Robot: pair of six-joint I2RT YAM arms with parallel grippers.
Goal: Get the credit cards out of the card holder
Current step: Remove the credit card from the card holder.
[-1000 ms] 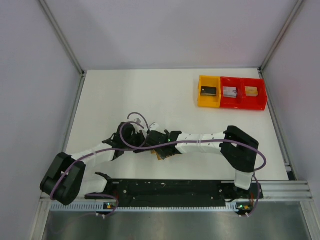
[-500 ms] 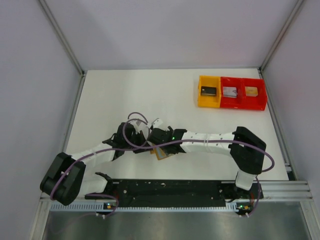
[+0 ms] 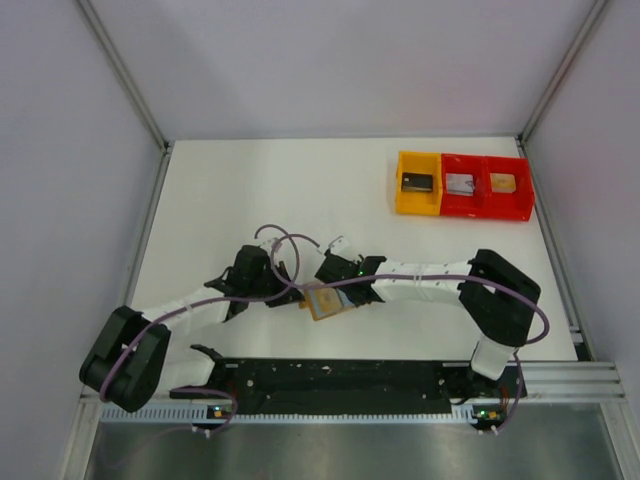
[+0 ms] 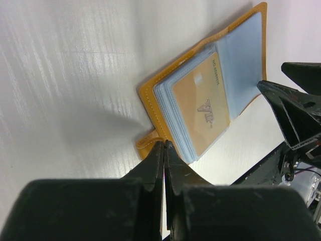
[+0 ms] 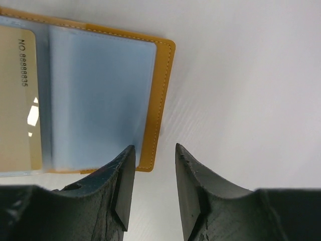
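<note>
The holder (image 3: 322,302) lies spread open on the white bench (image 3: 250,190), close to the near edge and a little left of its middle, with the job barely begun: a gold numbered card (image 4: 200,108) sits inside the top clear sleeve of a pale blue stack, and no card can be seen lying loose anywhere on the bench. The left tool (image 4: 164,150) is clenched tight, its tips meeting at the holder's tan tab on the side away from the spine; whether it pinches the tab or only presses against it cannot be told. The right tool (image 5: 154,150) is released, its jaws standing partly apart astride the free corner of the opposite leaf, one finger over the blue inner face and the other over bare bench, the tan border between them and nothing yet gripped. Every card remains to be drawn out, and how many the stack holds cannot be made out. The bench is smooth and matt white. Yellow and red trays (image 3: 440,185) holding small rectangles stand in a row at the far right corner, well apart from the work. Plain pale walls in aluminium framing close in three sides, and a black rail (image 3: 340,375) runs along the near edge.
</note>
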